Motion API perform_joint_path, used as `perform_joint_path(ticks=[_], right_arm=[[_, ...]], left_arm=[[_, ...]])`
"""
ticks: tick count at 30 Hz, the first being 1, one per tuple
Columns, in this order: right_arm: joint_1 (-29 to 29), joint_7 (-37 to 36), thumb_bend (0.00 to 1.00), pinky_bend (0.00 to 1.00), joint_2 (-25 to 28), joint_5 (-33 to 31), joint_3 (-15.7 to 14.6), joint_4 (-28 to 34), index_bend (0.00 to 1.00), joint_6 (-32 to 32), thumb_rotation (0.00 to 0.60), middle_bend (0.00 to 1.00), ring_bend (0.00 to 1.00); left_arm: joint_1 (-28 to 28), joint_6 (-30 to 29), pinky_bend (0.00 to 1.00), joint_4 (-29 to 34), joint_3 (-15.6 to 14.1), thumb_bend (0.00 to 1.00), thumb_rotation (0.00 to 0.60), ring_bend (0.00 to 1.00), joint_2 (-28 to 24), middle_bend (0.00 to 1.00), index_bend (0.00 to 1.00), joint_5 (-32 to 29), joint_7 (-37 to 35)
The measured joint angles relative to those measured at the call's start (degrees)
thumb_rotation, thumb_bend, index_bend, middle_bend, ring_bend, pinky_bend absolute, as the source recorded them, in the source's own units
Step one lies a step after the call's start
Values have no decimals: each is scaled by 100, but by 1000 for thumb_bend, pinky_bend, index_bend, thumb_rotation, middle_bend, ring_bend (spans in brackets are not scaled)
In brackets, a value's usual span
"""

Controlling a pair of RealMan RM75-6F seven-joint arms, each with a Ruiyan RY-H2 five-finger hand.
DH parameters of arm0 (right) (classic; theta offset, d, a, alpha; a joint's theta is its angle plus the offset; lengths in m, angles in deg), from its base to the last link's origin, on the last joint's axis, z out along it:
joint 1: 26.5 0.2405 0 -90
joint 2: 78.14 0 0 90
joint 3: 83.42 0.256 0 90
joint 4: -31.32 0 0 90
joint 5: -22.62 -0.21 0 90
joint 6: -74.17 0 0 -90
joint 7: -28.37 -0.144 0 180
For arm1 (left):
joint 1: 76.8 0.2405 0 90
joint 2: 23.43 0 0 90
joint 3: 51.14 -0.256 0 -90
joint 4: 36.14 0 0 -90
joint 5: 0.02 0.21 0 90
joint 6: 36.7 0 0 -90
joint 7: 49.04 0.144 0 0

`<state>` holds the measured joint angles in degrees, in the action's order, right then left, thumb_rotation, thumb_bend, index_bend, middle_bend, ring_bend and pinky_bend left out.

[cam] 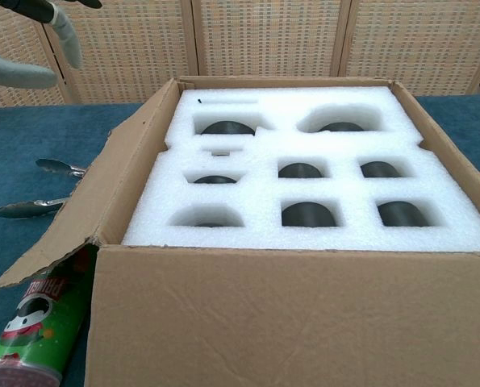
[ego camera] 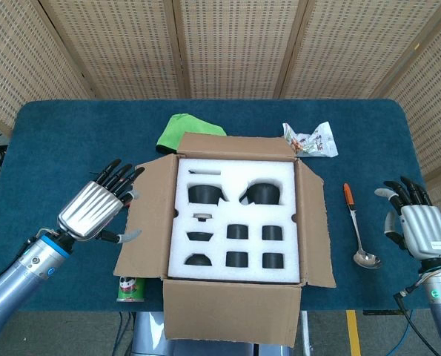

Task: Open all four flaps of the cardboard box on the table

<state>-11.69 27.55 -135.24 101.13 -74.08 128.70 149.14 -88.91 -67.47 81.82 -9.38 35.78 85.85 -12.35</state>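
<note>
Your left hand (ego camera: 93, 209) has its fingers (ego camera: 118, 172) spread wide and straight, holding nothing, palm turned down, hovering over the blue table (ego camera: 50, 148) just left of the box's left flap (ego camera: 142, 222); its forearm runs back toward the lower left corner. In the chest view only two pale fingertips (cam: 62, 36) show at the top left. Your right hand (ego camera: 416, 226) is held level near the table's right edge, fingers apart and empty, well apart from the cardboard box (ego camera: 235, 245) and just right of the spoon (ego camera: 359, 226). The box sits mid-table toward the near edge, all four flaps folded outward: the near one (ego camera: 231, 315) hangs down over the front, the left and right ones slant out, the far one (ego camera: 235, 144) leans back. Inside lies white foam (ego camera: 231, 215) with dark pieces in its cut-outs. A green can (ego camera: 131, 289) lies under the left flap.
</note>
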Motion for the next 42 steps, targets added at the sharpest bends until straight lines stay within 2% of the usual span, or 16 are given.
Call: perform_joint_path(ticks=[4, 9, 16, 20, 27, 35, 42], right_arm=[[19, 26, 827, 87, -6, -29, -7, -18, 244, -49, 600, 171, 0], [33, 61, 827, 86, -12, -52, -18, -21, 236, -92, 600, 171, 0], [68, 108, 826, 76, -50, -124, -53, -69, 205, -218, 600, 151, 0], [70, 142, 825, 68, -94, -132, -64, -92, 175, -215, 600, 127, 0], [43, 297, 813, 62, -182, -178, -62, -108, 156, -117, 600, 105, 0], [-38, 378, 811, 44, -294, -198, -68, -147, 136, 64, 600, 83, 0], [-184, 447, 809, 42, -366, -220, -100, -145, 127, 271, 600, 73, 0]], left_arm=[[42, -535, 0, -158, -296, 244, 116, 0, 93, 0, 232, 227, -308], [101, -1172, 0, -438, -615, 243, 116, 0, 172, 0, 122, 438, -896], [151, -2162, 0, -958, -1098, 240, 117, 0, 260, 0, 78, 938, -1361], [213, -2692, 0, -1200, -1447, 239, 168, 0, 261, 0, 63, 1095, -1680], [397, -3296, 0, -1310, -1867, 239, 173, 0, 128, 0, 62, 948, -1997], [590, -3654, 0, -1234, -2283, 239, 175, 0, -121, 0, 62, 640, -2114], [809, -4164, 0, -1280, -2640, 240, 173, 0, -119, 0, 62, 424, -2320]])
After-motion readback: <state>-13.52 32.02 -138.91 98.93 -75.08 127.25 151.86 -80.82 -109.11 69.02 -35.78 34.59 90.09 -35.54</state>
